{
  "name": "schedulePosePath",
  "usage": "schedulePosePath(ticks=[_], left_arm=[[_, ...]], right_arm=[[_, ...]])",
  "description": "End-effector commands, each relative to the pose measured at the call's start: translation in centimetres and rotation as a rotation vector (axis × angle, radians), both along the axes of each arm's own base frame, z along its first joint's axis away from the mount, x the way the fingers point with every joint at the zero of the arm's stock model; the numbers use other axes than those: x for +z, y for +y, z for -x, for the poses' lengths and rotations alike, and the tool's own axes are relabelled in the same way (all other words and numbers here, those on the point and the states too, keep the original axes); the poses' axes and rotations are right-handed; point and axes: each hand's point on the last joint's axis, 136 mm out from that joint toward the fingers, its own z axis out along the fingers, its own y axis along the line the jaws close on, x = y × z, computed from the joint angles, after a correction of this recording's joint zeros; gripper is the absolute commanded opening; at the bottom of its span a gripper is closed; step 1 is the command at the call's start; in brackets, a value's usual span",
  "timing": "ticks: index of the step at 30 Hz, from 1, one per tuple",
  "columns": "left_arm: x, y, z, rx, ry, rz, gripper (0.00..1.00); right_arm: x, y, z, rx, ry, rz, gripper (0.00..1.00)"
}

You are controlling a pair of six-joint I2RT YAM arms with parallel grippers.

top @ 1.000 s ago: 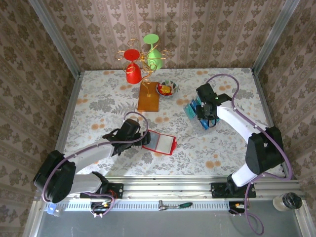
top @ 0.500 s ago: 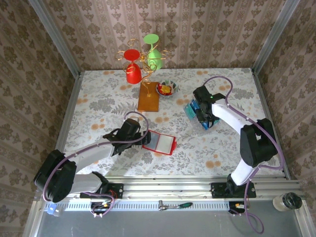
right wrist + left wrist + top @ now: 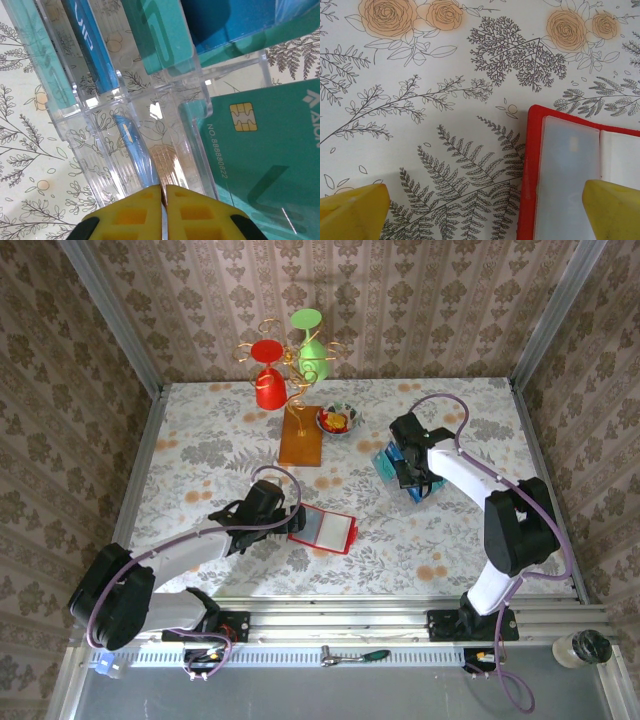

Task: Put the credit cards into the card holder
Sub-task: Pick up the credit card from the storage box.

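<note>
Pinching credit card (image 3: 136,149) in clear rack (image 3: 95,150): right end effector (image 3: 163,199) closed; left end effector (image 3: 482,209) wide open, straddling card holder (image 3: 529,170) edge, frame lower right.

The right gripper (image 3: 163,190) closes at the clear rack (image 3: 95,145).
It has edged farther over the rack since a second ago, and its yellow jaws have come together.
</note>
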Motion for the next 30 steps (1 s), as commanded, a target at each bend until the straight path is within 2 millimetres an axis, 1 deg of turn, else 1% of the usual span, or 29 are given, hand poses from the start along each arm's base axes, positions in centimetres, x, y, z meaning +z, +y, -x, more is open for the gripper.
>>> schedulePosePath(ticks=[1, 3, 5, 9, 14, 17, 22, 25, 29, 30], left_arm=[[0.6, -0.8, -0.3, -0.026, -0.015, 0.008, 1.00], [0.6, -0.8, -0.3, -0.027, -0.014, 0.008, 1.00], [0.6, -0.8, -0.3, -0.025, -0.013, 0.008, 1.00], [0.6, -0.9, -0.3, -0.028, -0.013, 0.010, 1.00], [0.6, -0.9, -0.3, -0.027, -0.013, 0.011, 1.00], [0.5, -0.8, -0.3, -0.025, -0.013, 0.010, 1.00], [0.5, -0.8, -0.3, -0.026, -0.012, 0.009, 1.00], [0.6, -1.0, -0.3, -0.029, -0.012, 0.010, 1.00], [0.6, -1.4, -0.4, -0.046, -0.010, 0.017, 1.00], [0.6, -1.5, -0.5, -0.052, -0.007, 0.018, 1.00]], right_arm=[[-0.3, 0.8, 0.0, 0.025, 0.022, -0.043, 0.06], [-0.1, 1.0, 0.0, 0.032, 0.020, -0.056, 0.07], [-0.1, 1.2, 0.1, 0.036, 0.023, -0.064, 0.13], [-0.1, 1.1, 0.1, 0.036, 0.022, -0.064, 0.18], [-0.3, 1.1, 0.1, 0.035, 0.025, -0.064, 0.18], [-0.5, 1.2, 0.2, 0.036, 0.029, -0.069, 0.16], [-0.7, 1.4, 0.2, 0.042, 0.034, -0.077, 0.10], [-0.5, 1.4, 0.1, 0.048, 0.028, -0.078, 0.05], [0.4, 1.6, -0.1, 0.061, 0.013, -0.088, 0.00], [0.7, 1.7, -0.1, 0.064, 0.006, -0.092, 0.00]])
